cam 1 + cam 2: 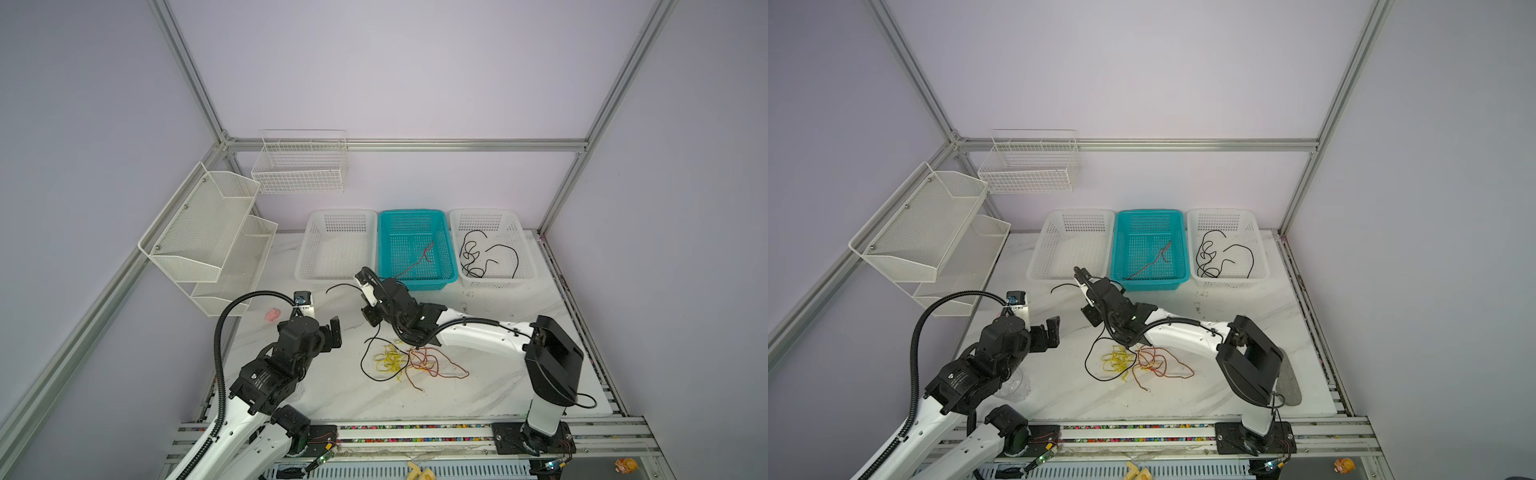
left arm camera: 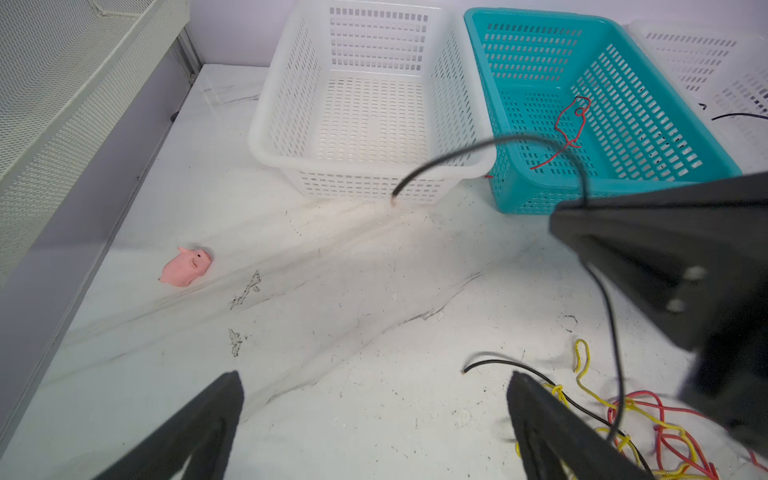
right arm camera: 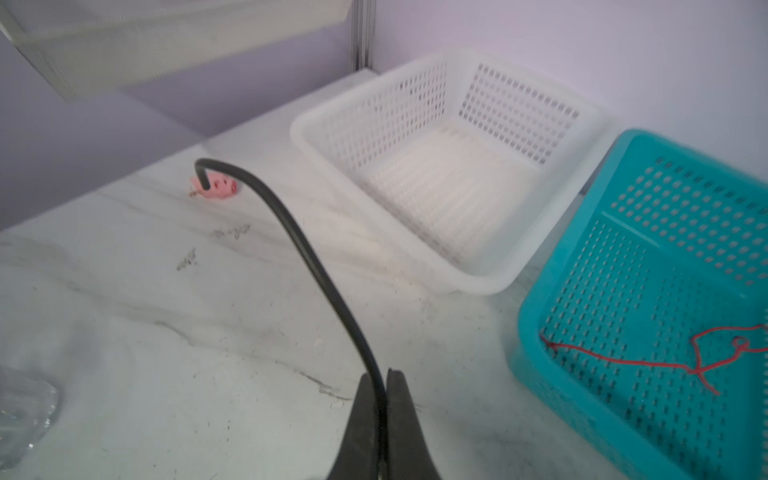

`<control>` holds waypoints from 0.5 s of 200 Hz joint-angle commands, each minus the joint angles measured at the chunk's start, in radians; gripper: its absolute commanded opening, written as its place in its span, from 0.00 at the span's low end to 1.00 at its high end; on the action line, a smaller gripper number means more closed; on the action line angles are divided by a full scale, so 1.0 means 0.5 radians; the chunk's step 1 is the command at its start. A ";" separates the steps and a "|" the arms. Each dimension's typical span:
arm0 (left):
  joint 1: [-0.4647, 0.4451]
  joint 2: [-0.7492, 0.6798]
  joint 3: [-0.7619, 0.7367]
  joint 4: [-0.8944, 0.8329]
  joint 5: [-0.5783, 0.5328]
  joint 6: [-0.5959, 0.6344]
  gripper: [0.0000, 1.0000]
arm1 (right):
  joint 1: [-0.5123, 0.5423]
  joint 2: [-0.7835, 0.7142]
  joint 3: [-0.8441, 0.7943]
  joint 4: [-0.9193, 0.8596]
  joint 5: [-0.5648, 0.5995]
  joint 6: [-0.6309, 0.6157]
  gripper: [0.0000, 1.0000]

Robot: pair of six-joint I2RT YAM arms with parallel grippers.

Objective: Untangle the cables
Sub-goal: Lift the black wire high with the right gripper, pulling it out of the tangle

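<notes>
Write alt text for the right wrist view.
The right gripper, jaws shut, pinches a black cable arcing over the table. Beyond: an empty white basket, a teal basket holding a red cable, and a pink toy pig.

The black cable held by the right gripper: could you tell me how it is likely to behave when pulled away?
Probably springy rather than limp: the black cable holds an arc beyond the right gripper. Likely very light, being so thin. It may drag the yellow and red cables, since it runs down into that pile.
</notes>
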 commanded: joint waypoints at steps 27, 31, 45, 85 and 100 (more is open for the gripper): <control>0.010 0.012 0.017 0.063 0.020 0.021 1.00 | -0.045 -0.355 0.233 -0.176 0.216 -0.095 0.00; 0.010 0.012 0.019 0.062 0.020 0.022 1.00 | -0.050 -0.381 0.266 -0.196 0.231 -0.095 0.00; 0.010 0.015 0.019 0.063 0.029 0.025 1.00 | -0.058 -0.454 0.381 -0.276 0.269 -0.093 0.00; 0.009 0.049 0.024 0.061 0.053 0.030 1.00 | -0.063 -0.572 0.831 -0.506 0.410 -0.117 0.00; 0.011 0.061 0.024 0.063 0.065 0.034 1.00 | -0.064 -0.598 0.983 -0.566 0.473 -0.116 0.00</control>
